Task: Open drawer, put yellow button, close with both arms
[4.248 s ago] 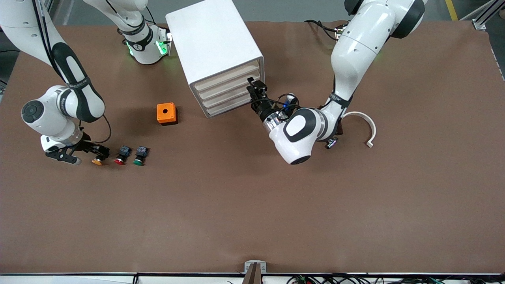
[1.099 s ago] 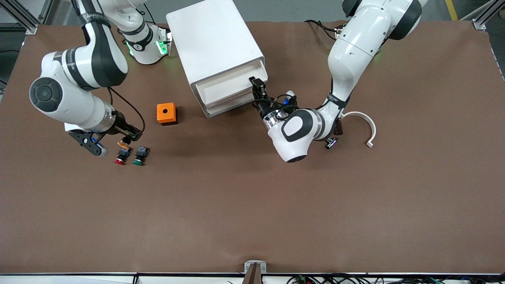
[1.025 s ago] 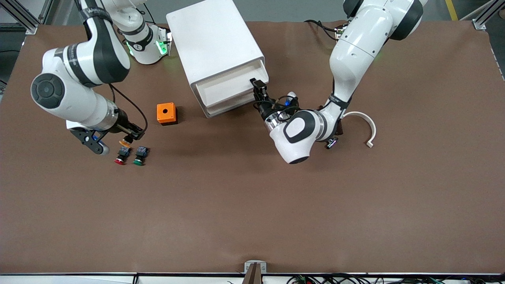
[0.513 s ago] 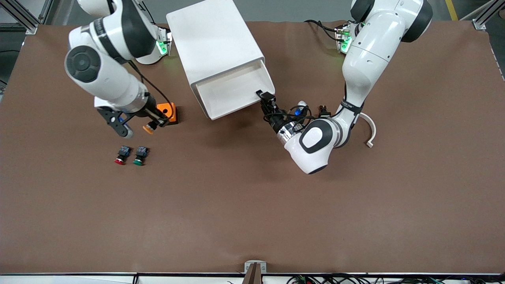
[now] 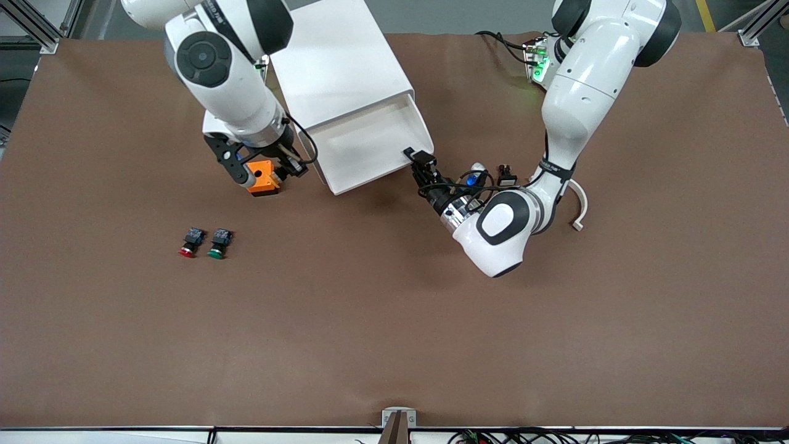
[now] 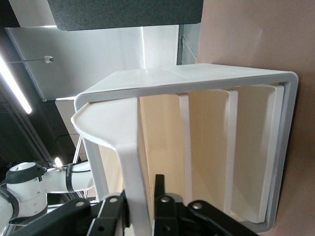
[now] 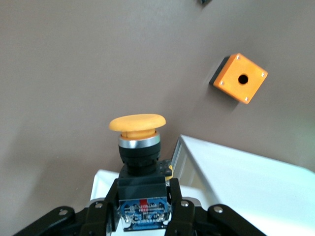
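The top drawer (image 5: 363, 148) stands pulled out of the white cabinet (image 5: 333, 68), and its tray is bare. My left gripper (image 5: 418, 161) is at the drawer's front corner, toward the left arm's end. In the left wrist view it (image 6: 141, 194) is shut on the drawer's thin front wall (image 6: 129, 162). My right gripper (image 5: 294, 166) hangs over the table between the orange box and the cabinet's side. It (image 7: 141, 196) is shut on the black-and-blue body of the yellow button (image 7: 138, 123), cap pointing away. The front view shows the button.
An orange box (image 5: 262, 177) with a round hole sits beside the cabinet, under the right hand. A red button (image 5: 187, 250) and a green button (image 5: 217, 251) lie side by side nearer the front camera. A white curved piece (image 5: 579, 200) lies by the left arm.
The right arm lifted the yellow button from the row of buttons and carried it to the cabinet's side. The left gripper drew the top drawer farther out.
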You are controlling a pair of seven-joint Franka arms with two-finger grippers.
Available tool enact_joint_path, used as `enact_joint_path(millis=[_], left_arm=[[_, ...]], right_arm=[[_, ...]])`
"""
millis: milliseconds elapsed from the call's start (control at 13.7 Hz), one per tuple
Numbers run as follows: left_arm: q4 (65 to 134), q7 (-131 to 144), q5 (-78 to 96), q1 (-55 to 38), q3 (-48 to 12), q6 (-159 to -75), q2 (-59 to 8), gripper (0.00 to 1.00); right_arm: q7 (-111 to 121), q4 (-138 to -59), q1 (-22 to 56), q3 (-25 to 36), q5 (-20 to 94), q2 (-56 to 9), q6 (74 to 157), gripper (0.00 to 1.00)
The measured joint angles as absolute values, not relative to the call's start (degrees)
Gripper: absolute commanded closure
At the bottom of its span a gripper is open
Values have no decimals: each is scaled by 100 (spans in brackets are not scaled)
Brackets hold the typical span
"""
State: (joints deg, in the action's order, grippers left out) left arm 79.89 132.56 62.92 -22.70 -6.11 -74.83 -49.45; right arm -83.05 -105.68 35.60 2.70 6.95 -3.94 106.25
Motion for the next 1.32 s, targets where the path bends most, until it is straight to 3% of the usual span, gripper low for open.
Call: enact_joint_path(millis=[73, 220, 732, 1318], left_arm=[[7989, 13256, 6292, -2267, -610, -7489, -4948, 64], [7989, 13256, 6292, -2267, -605, -7527, -4962, 0], [7919, 12905, 6291, -2237, -559, -7549, -4992, 0], [7086, 11241, 6291, -2131, -588, -7548, -4950, 0]], right_arm=[[-8508, -10568, 3703, 268, 696, -394, 10678, 100], [-8836, -10568, 3940, 268, 696, -394, 10784, 100], [-9785, -10581, 4595, 271, 697, -557, 11286, 100], [-10799, -10473, 5264, 272, 696, -1055, 11656, 100]])
